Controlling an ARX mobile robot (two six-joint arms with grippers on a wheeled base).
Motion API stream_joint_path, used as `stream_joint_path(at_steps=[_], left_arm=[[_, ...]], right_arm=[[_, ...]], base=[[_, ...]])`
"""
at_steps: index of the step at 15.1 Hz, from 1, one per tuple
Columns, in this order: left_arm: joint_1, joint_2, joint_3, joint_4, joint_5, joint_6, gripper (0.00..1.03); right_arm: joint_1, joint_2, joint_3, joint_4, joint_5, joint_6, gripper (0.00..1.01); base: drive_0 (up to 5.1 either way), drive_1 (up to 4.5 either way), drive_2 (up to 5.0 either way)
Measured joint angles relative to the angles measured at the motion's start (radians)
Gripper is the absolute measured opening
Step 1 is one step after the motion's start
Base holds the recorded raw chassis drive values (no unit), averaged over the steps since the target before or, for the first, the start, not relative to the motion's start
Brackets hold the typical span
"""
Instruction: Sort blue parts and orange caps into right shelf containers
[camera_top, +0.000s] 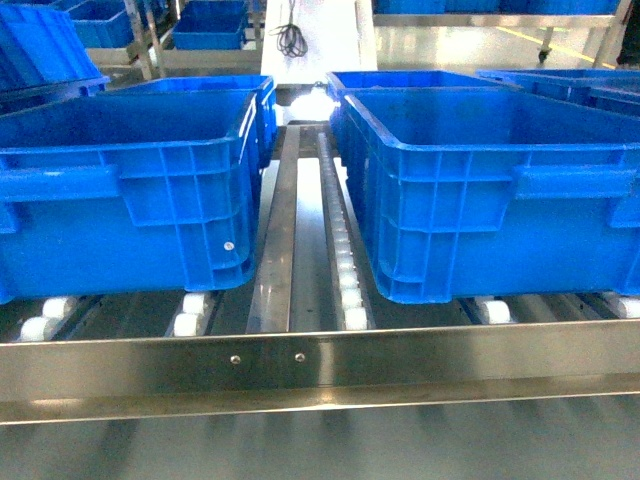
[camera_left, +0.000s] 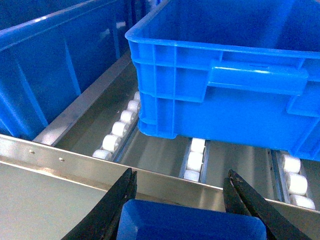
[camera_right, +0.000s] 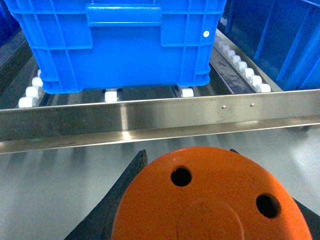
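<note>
Gripping a blue part (camera_left: 192, 221) between the dark fingers (camera_left: 112, 210) of the left gripper (camera_left: 187, 207), low in the left wrist view, just short of the front rail (camera_left: 75, 162) of the right shelf (camera_top: 300, 365). Clamping an orange cap (camera_right: 207, 200) in the right gripper (camera_right: 210, 195), flat top with two small holes facing the camera, also on the near side of the rail. Sitting beyond the rail on white rollers (camera_top: 350, 290): two large blue containers, left one (camera_top: 130, 190) and right one (camera_top: 500, 190), open tops, ribbed sides, bar handles facing forward. Running between them, a metal guide strip (camera_top: 280, 230) beside the roller line. Showing neither gripper in the head view. Standing further back, more blue crates (camera_top: 210, 25) on other racks.
</note>
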Motion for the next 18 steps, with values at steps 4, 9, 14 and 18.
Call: stream_joint_path(at_steps=[4, 9, 14, 18], left_arm=[[0.000, 0.000, 0.000, 0.000, 0.000, 0.000, 0.45], [0.000, 0.000, 0.000, 0.000, 0.000, 0.000, 0.45], [0.000, 0.000, 0.000, 0.000, 0.000, 0.000, 0.45], [0.000, 0.000, 0.000, 0.000, 0.000, 0.000, 0.45]], right_arm=[[0.000, 0.000, 0.000, 0.000, 0.000, 0.000, 0.42], [0.000, 0.000, 0.000, 0.000, 0.000, 0.000, 0.42], [0.000, 0.000, 0.000, 0.000, 0.000, 0.000, 0.42], [0.000, 0.000, 0.000, 0.000, 0.000, 0.000, 0.42]], base=[[0.0, 0.00, 0.0], [0.0, 0.00, 0.0], [0.0, 0.00, 0.0], [0.0, 0.00, 0.0]])
